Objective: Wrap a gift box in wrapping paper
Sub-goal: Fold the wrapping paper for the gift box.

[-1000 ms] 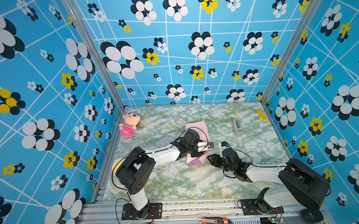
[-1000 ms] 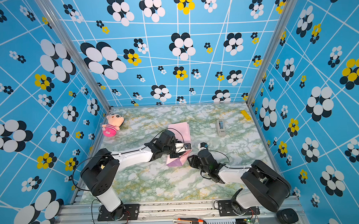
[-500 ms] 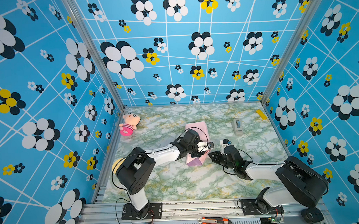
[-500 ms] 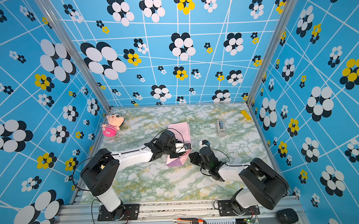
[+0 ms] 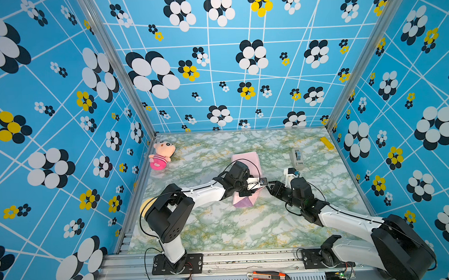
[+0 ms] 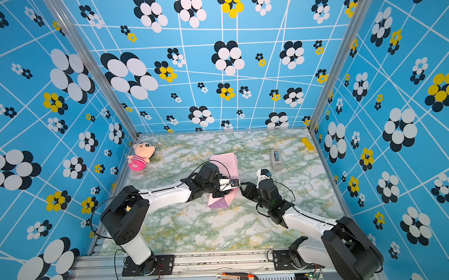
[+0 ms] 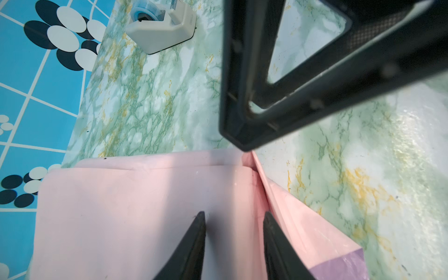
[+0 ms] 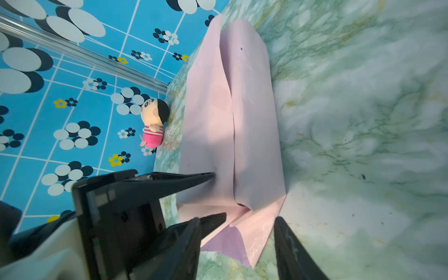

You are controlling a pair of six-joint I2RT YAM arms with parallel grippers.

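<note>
Wrapping paper (image 8: pixel 254 121), doll (image 8: pixel 152 126) from right wrist, tape dispenser (image 7: pixel 160 31) from left

- Both top views are bright, evenly lit and sharp, with only faint shadows beneath the arms; the wall grid lines bow toward the frame edges.
- In the left wrist view a soft shadow darkens the wrapping paper (image 7: pixel 135 218) around the left tool (image 7: pixel 234 214), and glare sheens the tabletop (image 7: pixel 409 135).
- In the right wrist view the far tabletop is smeared and out of focus.
</note>
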